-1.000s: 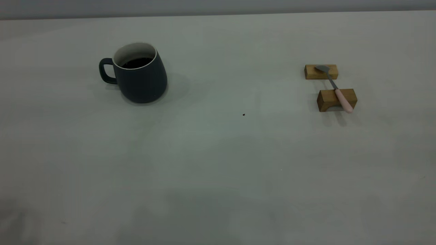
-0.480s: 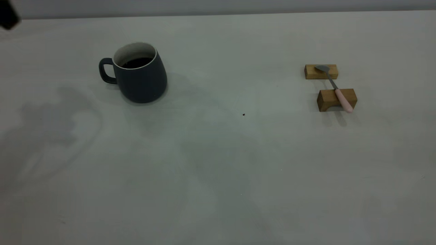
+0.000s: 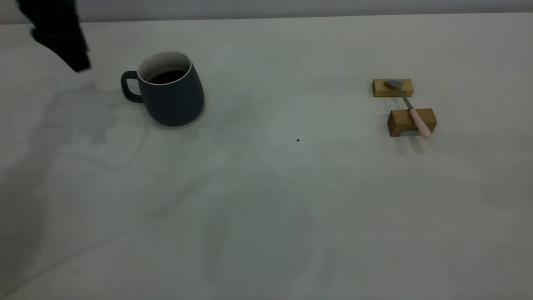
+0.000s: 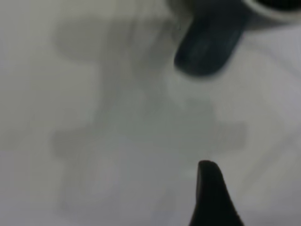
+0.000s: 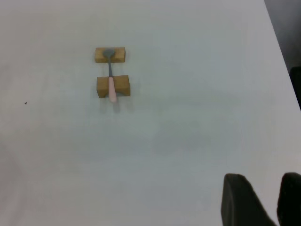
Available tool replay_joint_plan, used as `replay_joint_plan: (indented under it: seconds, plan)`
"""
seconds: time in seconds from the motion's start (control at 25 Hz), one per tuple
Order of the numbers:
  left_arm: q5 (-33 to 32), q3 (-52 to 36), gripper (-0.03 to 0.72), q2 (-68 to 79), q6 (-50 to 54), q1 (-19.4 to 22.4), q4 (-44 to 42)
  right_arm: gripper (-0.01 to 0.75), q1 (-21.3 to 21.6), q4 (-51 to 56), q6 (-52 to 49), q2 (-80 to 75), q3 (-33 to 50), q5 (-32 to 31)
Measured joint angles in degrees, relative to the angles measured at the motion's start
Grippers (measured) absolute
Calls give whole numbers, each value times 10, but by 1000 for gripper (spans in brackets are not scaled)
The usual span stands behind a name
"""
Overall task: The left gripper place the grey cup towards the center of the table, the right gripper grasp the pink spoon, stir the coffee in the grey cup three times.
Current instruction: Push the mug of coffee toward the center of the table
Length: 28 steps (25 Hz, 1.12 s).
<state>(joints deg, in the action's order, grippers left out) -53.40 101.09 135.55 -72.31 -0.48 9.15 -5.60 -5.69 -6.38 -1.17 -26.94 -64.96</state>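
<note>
Exterior: left gripper (image 3: pixel 62 39) hangs above the table (image 3: pixel 266 200), apart from grey cup (image 3: pixel 171 89) handle; fingers' state can't tell. Pink spoon (image 3: pixel 410 108) lies across two wooden blocks (image 3: pixel 411 121).
Left wrist: one fingertip (image 4: pixel 211 193) visible, cup handle (image 4: pixel 207 47) well ahead.
Right wrist: right gripper (image 5: pixel 268 200) fingers slightly parted, spoon far off.

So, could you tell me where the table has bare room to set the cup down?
The widest bare stretch of the table lies between the grey cup and the two wooden blocks bearing the pink spoon, with only a tiny dark speck there. The whole near side is bare too. It is tighter left of the cup's handle, where the left gripper hangs.
</note>
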Motion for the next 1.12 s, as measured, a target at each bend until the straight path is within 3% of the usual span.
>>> replay_joint_plan:
  seconds: [0.36,0.68,1.12]
  plan:
    - [23,55,519,82,-139,-22,56,238,0,0,0,0,0,0]
    - [59,56,519,103,-152,-60,68,238,0,0,0,0,0,0]
    - [104,56,519,106,-148,-152,159,238,0,0,0,0,0,0]
